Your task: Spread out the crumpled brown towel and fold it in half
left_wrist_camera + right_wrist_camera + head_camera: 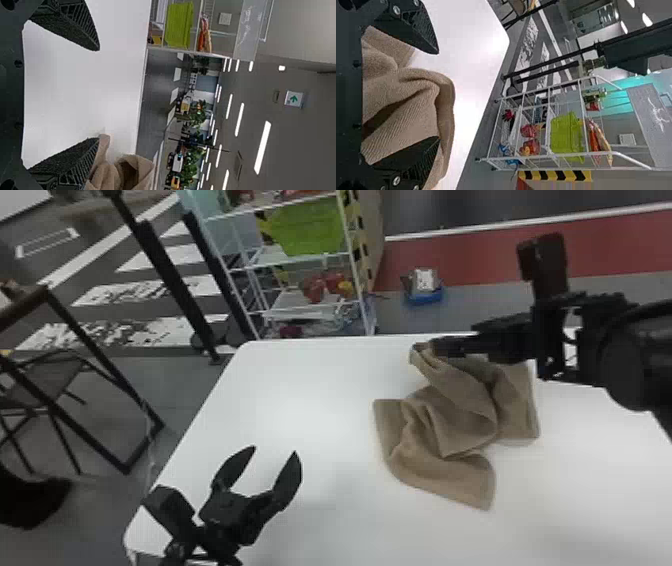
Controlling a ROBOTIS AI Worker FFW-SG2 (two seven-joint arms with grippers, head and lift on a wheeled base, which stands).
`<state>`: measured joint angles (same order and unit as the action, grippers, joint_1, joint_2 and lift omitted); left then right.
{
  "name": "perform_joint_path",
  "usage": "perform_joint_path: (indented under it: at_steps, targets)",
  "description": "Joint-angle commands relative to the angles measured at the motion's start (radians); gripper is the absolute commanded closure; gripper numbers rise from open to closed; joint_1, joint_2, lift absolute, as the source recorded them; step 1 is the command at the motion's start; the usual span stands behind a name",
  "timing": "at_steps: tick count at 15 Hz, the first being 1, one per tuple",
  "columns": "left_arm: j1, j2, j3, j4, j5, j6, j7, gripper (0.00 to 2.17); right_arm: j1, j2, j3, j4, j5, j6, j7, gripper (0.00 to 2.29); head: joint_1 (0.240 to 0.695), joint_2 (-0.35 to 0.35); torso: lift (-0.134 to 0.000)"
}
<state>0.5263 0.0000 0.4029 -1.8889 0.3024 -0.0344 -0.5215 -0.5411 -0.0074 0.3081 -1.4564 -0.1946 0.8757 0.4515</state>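
Right gripper (436,347) (fingers wide apart) is straddling the brown towel (465,410); left gripper (275,450), likewise wide, is overhanging the table (310,390).

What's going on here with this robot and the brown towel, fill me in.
The robot's right hand is at the far end of the brown towel, its fingers apart with cloth between them. The left hand is open and empty over the white table, to the left of the towel. The towel lies bunched and creased, neither spread flat nor folded in half yet.
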Motion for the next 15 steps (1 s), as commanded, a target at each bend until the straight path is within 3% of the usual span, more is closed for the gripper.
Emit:
perform_joint_path:
  at_steps: [1, 4, 7, 11, 15]
  targets:
    - [0.001, -0.003, -0.001, 0.001, 0.000, 0.000, -0.005, 0.07, -0.005, 0.000, -0.004, -0.005, 0.023, 0.013, -0.033, 0.05, 0.695, 0.350, -0.134]
    - [0.012, -0.003, -0.001, -0.010, 0.001, 0.003, -0.023, 0.07, 0.018, 0.000, -0.023, -0.033, 0.033, 0.013, -0.033, 0.05, 0.695, 0.350, -0.134]
    - [0.017, -0.003, -0.019, -0.021, 0.001, 0.000, -0.029, 0.07, 0.082, -0.009, -0.116, -0.131, 0.017, 0.010, -0.014, 0.06, 0.695, 0.350, -0.134]
    - [0.028, -0.003, -0.061, -0.079, -0.011, 0.012, -0.038, 0.06, 0.207, -0.052, -0.302, -0.285, -0.043, 0.032, -0.013, 0.06, 0.695, 0.305, -0.134]
    - [0.018, -0.003, -0.144, -0.116, -0.066, 0.067, -0.034, 0.08, 0.316, -0.126, -0.495, -0.369, -0.138, 0.056, -0.010, 0.06, 0.695, 0.166, -0.134]
